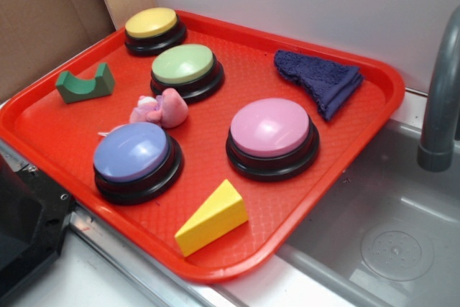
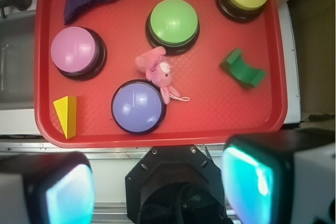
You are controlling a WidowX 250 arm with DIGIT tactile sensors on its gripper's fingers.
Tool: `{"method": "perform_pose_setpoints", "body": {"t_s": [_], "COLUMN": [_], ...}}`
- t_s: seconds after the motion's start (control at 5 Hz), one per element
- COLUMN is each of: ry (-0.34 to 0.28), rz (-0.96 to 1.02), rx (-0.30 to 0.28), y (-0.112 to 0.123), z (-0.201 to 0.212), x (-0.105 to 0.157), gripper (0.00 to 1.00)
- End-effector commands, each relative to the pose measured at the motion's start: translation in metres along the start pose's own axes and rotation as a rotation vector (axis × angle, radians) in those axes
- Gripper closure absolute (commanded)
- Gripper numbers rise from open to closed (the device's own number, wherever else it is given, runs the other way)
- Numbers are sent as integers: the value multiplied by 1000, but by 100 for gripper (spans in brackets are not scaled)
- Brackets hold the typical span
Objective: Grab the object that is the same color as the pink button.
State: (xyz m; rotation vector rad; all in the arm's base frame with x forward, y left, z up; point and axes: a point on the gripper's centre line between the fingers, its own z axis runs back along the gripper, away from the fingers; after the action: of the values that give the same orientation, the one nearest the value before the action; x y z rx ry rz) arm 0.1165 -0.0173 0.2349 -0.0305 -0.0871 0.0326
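The small pink plush toy lies on the red tray between the green button and the lavender-blue button; in the wrist view the plush toy lies near the tray's middle. The pink button stands to its right, and shows at the left in the wrist view. My gripper is open and empty, high above the tray's near edge, well short of the toy. Its teal fingertips frame the bottom of the wrist view. The gripper does not show in the exterior view.
Also on the tray: lavender-blue button, green button, yellow button, green arch block, yellow wedge, purple cloth. A sink and grey faucet are at right. The black robot base is bottom left.
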Motion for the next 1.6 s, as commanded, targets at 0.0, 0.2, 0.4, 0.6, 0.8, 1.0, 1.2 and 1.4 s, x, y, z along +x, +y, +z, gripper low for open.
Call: {"method": "perform_pose_setpoints", "body": {"t_s": [0.0, 0.2, 0.4, 0.6, 0.8, 1.0, 1.2, 1.4], "ry": [0, -22, -23, -46, -14, -6, 43, 70], "rz": [0, -14, 54, 94, 103, 118, 115, 125], "rx": [0, -18, 19, 53, 80, 147, 150, 188], "y": [0, -4, -3, 2, 2, 1, 4, 6], "z": [0, -19, -47, -83, -120, -143, -171, -189], "x": [0, 20, 45, 68, 80, 81, 78, 76], "gripper": [0, 0, 0, 0, 0, 0, 0, 0]}}
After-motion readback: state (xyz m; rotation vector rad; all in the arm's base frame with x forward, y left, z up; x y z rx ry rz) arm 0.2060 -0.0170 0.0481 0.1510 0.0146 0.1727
